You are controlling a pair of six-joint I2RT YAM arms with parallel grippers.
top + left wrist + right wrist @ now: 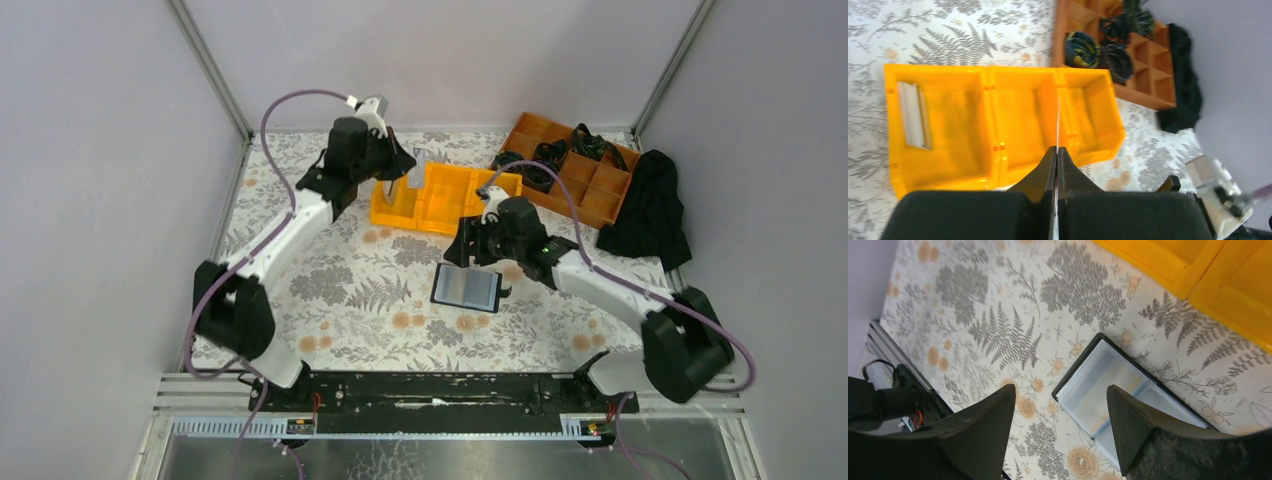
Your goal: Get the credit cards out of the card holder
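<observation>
- Step in hand, as I read it: drop-off of one card. The left gripper [1057, 150] has its black fingers pressed together on a thin pale plastic card [1057, 120], which is held upright and seen edge-on in the wrist view.
- The held card hangs over the yellow three-compartment plastic bin [988, 72]. It lines up w/ the divider between the middle compartment and the one at 9 o'clock of it; can't tell which of the two it's over.
- A second flat silver-grey card [913, 115] lies in the compartment at 9 o'clock of the held one, well apart from the fingers.
- The small black wallet-like card holder [466, 288] w/ clear greyish plastic sleeves lies open and flat on the floral-print tablecloth [350, 290]. In the top view it's at approx 5 o'clock of the bin, apart from it.
- The right gripper [1060, 392] has its fingers spread wide w/ nothing between them. It hovers over the holder's 12 o'clock edge in the top view. In its own view the holder sits below the gap, shifted toward 3 o'clock.
- Tan tints show under the sleeves. Could be a card, could be the print beneath; can't tell.
- Next move, prob.: nudge the left gripper clear of the divider, then part the fingers so the card falls inside one compartment.
- After that the right gripper needs to come down on the holder. Anything left lies flush under slick plastic, so a pinch at an exposed edge looks necessary.
</observation>
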